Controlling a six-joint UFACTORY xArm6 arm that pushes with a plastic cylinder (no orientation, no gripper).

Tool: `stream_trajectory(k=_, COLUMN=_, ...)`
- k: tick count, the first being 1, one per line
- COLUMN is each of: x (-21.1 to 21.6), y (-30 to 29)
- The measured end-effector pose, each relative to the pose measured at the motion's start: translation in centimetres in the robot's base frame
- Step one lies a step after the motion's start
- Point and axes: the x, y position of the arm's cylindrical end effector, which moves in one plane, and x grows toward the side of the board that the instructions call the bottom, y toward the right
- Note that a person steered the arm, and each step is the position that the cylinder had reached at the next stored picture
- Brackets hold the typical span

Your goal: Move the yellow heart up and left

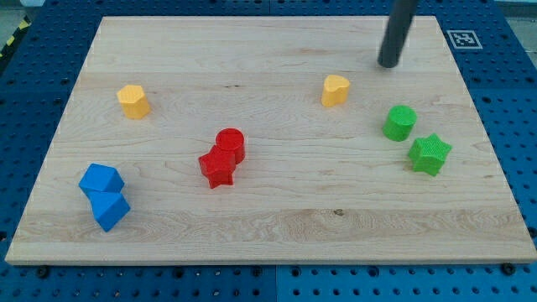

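The yellow heart (336, 90) lies on the wooden board (277, 226), right of the middle and near the view's top. My tip (388, 64) stands above and to the right of the heart, a short gap away and not touching it. A second yellow block (132, 101), pentagon-like, sits far to the left at about the same height.
A red cylinder (230, 144) touches a red star (217, 168) near the middle. A green cylinder (400, 122) and a green star (430, 154) sit at the right. Two blue blocks (101, 179) (109, 210) touch at the lower left. A black-and-white marker (464, 39) is at the top right corner.
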Motion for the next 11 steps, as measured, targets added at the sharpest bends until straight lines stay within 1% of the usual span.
stream_trajectory(k=1, x=3.3, y=0.7)
stream_trajectory(k=2, x=6.2, y=-2.5)
stream_trajectory(k=3, x=8.3, y=-8.6)
stream_trajectory(k=4, x=6.7, y=-15.2)
stream_trajectory(k=5, x=4.9, y=-14.0)
stream_trajectory(k=6, x=4.9, y=-8.5)
stream_trajectory(k=7, x=4.9, y=-4.2)
stream_trajectory(k=8, x=3.5, y=-2.6)
stream_trajectory(k=9, x=2.2, y=-6.7)
stream_trajectory(k=10, x=2.2, y=-13.6)
stream_trajectory(k=11, x=2.2, y=-16.6)
